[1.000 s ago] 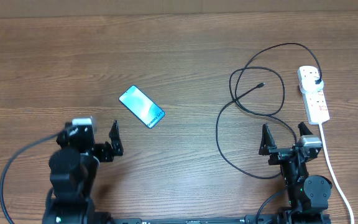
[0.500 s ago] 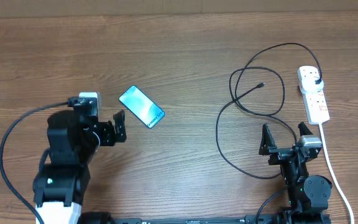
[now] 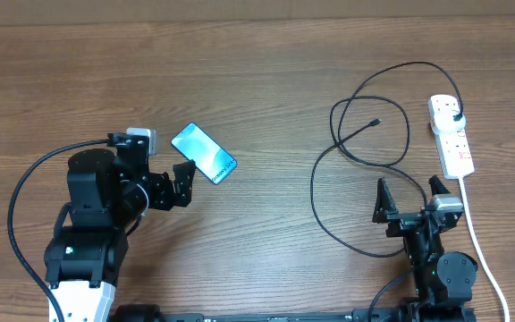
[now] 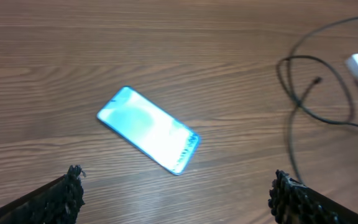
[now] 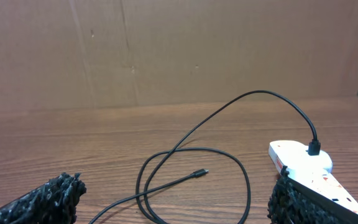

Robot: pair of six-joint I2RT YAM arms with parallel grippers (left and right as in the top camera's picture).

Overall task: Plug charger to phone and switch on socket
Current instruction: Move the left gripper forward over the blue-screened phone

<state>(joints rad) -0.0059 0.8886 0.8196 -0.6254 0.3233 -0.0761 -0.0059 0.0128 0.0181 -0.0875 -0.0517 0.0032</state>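
Risks, near→far, all posns ref'd to phone.

Left gripper: jaws wide apart, nothing betw them, hovers just on robot side of phone, near its long edge. Phone lies flat, screen up, diagonal on table.
Risk 1: thin slab flat on wood gives jaws little edge to grab; closing across it prob. skids or spins it instead of lifting.
Risk 2: jaw tip on lit screen → scratch or unwanted touch input.

Right gripper: jaws also fully apart, empty, well to right of phone, beside near loop of charger. Connector tip lies loose on wood, far right of phone & slightly further back.
Risk 3: tip is tiny; poor grasp angle → misaligned w/ phone port, jams or bends. Can't tell which phone end has the port.
Risk 4: cable coils cross each other; pulling tip toward phone may drag a loop, tangle, or tug plug head out of socket.

Surroundings: socket sits furthest right of phone, plug head already seated at its far end; whether it is on is too small to read. Thick white cord runs from socket toward robot side and could snag on a reach to socket. Cable loops lie betw phone and socket; nothing else in the way. Cardboard wall beyond.
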